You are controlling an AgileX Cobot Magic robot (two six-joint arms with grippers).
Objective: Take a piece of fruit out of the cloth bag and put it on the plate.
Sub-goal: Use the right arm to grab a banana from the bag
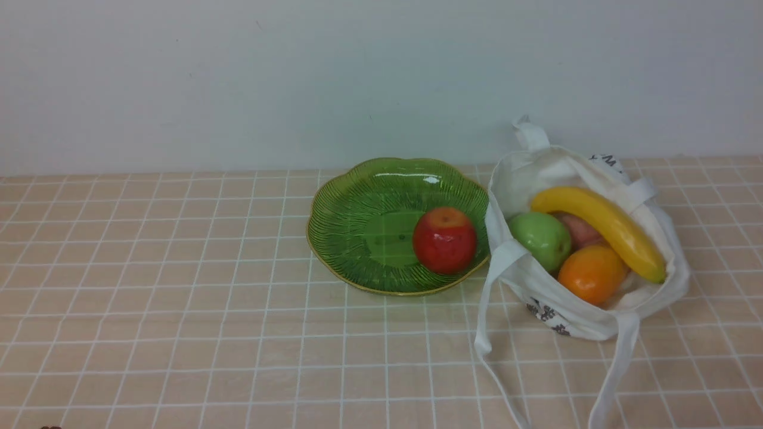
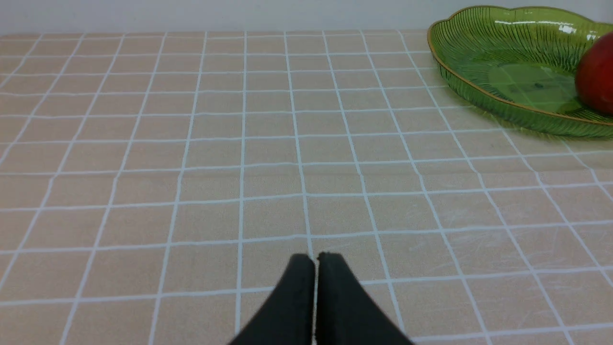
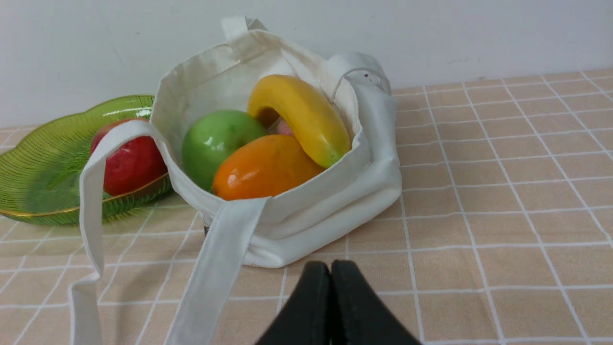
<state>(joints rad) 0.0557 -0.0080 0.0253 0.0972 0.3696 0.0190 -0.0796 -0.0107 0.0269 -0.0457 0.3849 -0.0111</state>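
The banana (image 1: 602,229) is left uncovered at the top of the open cloth bag (image 1: 596,319); the plate (image 1: 351,238) is taken up on its right side by a red apple (image 1: 444,240).

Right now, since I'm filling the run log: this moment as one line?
banana: in cloth bag, untouched | plate: holds red apple | left end effector: shut, empty | right end effector: shut, empty

Matt white cloth bag (image 1: 602,316), glossy ribbed green glass plate (image 1: 351,214), shiny smooth banana (image 1: 602,223)
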